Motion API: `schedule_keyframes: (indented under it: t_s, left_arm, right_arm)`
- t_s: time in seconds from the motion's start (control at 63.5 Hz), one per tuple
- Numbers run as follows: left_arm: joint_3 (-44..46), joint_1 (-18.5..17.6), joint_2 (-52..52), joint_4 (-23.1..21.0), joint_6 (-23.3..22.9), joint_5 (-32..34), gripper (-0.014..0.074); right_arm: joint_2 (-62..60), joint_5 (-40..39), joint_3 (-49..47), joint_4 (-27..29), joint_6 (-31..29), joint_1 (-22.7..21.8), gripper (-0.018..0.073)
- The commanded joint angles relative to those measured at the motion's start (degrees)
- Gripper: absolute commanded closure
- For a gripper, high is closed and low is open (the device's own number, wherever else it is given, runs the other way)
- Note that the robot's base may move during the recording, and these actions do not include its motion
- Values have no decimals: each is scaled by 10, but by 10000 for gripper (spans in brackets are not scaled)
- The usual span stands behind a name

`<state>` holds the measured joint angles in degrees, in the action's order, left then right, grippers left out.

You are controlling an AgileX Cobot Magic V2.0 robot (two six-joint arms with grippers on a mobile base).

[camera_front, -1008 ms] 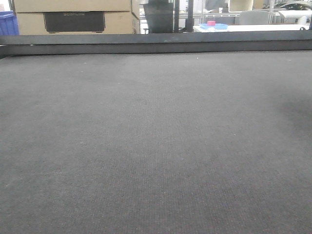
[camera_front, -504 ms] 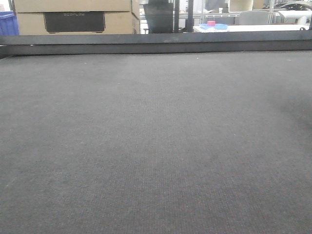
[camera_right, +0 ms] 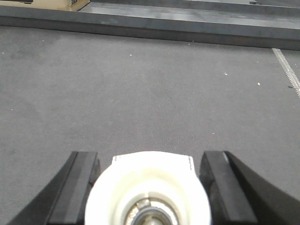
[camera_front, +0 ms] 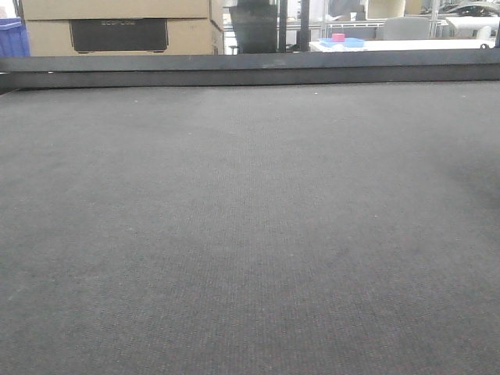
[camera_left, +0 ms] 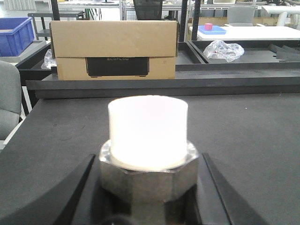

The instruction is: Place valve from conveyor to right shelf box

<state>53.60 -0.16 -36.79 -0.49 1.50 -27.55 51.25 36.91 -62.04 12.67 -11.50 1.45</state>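
The left pincer (camera_left: 148, 159) pinched the valve (camera_left: 147, 180) by its steel hex body, white cap pointing ahead. The right pincer (camera_right: 149, 157) seemingly clamped a second valve (camera_right: 148, 187), seen cap-on. Beyond lay the grey conveyor (camera_front: 250, 234), then a cardboard box (camera_left: 112, 42). A firm squeeze and level carry toward the right shelf, unseen here, would suit.

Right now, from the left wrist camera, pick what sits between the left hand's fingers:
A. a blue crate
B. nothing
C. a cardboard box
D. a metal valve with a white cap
D: a valve with a white cap over a hexagonal metal body fills the gap between the dark fingers of the left hand.
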Motion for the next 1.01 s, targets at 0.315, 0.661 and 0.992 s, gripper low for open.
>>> schedule_keyframes:
  t_s: [0.315, 0.661, 0.992]
  left_arm:
    - [3, -4, 3, -2, -3, 33, 708]
    - [3, -4, 3, -2, -3, 33, 708]
    - [3, -4, 3, -2, -3, 33, 708]
  right_arm:
    - [-6, -40, -8, 2, -4, -1, 712]
    - [-6, -40, -8, 2, -4, -1, 712]
    - [-6, -40, -8, 2, -4, -1, 712]
